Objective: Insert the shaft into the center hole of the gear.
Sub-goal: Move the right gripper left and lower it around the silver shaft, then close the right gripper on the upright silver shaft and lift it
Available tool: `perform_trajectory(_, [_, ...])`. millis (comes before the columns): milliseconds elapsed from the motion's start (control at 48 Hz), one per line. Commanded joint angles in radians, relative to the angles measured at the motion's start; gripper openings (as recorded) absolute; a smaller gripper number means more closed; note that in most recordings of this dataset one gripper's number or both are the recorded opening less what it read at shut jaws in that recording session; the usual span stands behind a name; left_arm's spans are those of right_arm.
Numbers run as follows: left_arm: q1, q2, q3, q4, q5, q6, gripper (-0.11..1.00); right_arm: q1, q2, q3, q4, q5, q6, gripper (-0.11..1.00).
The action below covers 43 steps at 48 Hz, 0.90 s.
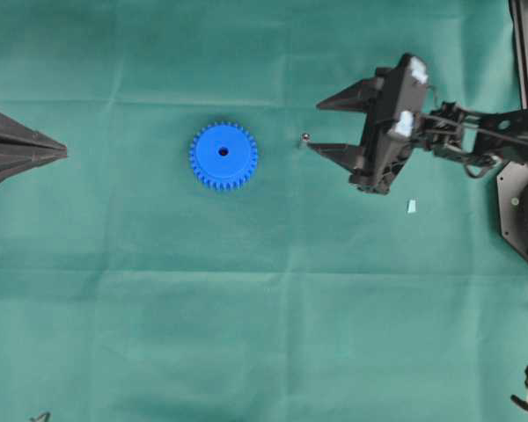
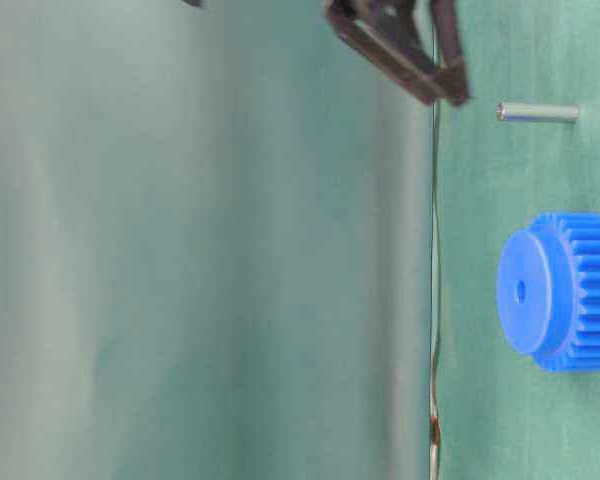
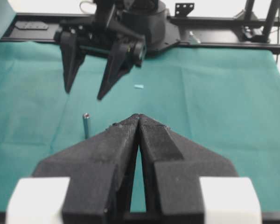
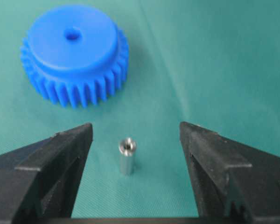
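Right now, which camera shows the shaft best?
The right wrist view: the shaft stands upright, close and sharp, seen between open fingers. Overhead it is only a shiny dot; table-level shows its full length; the left wrist view shows it small.

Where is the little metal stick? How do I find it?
Look for the big blue gear lying flat on the green cloth. Beside it, toward the open black right tool, a tiny silver shaft stands upright on the cloth just beyond that tool's two fingertips, touching neither. It is the only shiny metal thing; the small pale blue fleck nearby is flat and dull.
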Motion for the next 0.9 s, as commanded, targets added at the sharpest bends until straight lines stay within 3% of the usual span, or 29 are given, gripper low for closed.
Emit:
perform_trajectory(0, [-0.002, 0.008, -0.023, 0.003, -0.006, 0.002, 0.0, -0.002, 0.037, -0.031, 0.011, -0.018, 0.0, 0.77])
perform_trajectory(563, [0.008, 0.009, -0.023, 0.003, 0.014, 0.002, 0.0, 0.009, 0.11, -0.044, 0.025, -0.017, 0.017, 0.72])
perform_trajectory(688, [0.008, 0.008, -0.025, 0.002, 0.026, 0.0, 0.0, 0.023, 0.121, -0.052, 0.023, -0.011, 0.017, 0.61])
perform_trajectory(876, [0.008, 0.008, -0.023, 0.003, 0.031, -0.005, 0.0, 0.026, 0.129, -0.054, 0.023, -0.002, 0.017, 0.27])
